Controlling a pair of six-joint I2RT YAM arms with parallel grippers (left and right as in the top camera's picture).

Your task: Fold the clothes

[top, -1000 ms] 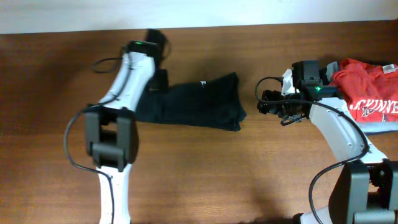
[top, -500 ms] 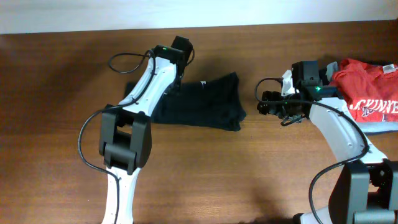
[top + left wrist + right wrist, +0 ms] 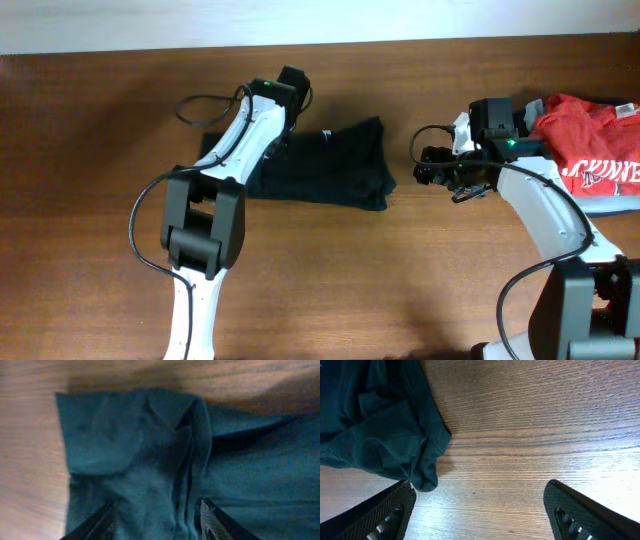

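The black T-shirt (image 3: 330, 165) lies folded into a wide band at the table's middle, a small white mark near its top edge. My left gripper (image 3: 287, 112) is over the shirt's upper left part; in the left wrist view its open fingers (image 3: 156, 522) straddle a raised crease of the fabric (image 3: 150, 460). My right gripper (image 3: 430, 167) is open and empty, just right of the shirt; in the right wrist view its fingers (image 3: 480, 512) hover over bare wood beside the shirt's corner (image 3: 385, 435).
A red shirt with white lettering (image 3: 595, 150) lies on grey and navy folded garments (image 3: 610, 205) at the right edge. The wooden table (image 3: 400, 290) stretches bare in front. A pale wall strip (image 3: 100, 25) runs along the far edge.
My left arm has swung right, its gripper going from the shirt's left end to over its upper left part. The right arm has not moved.
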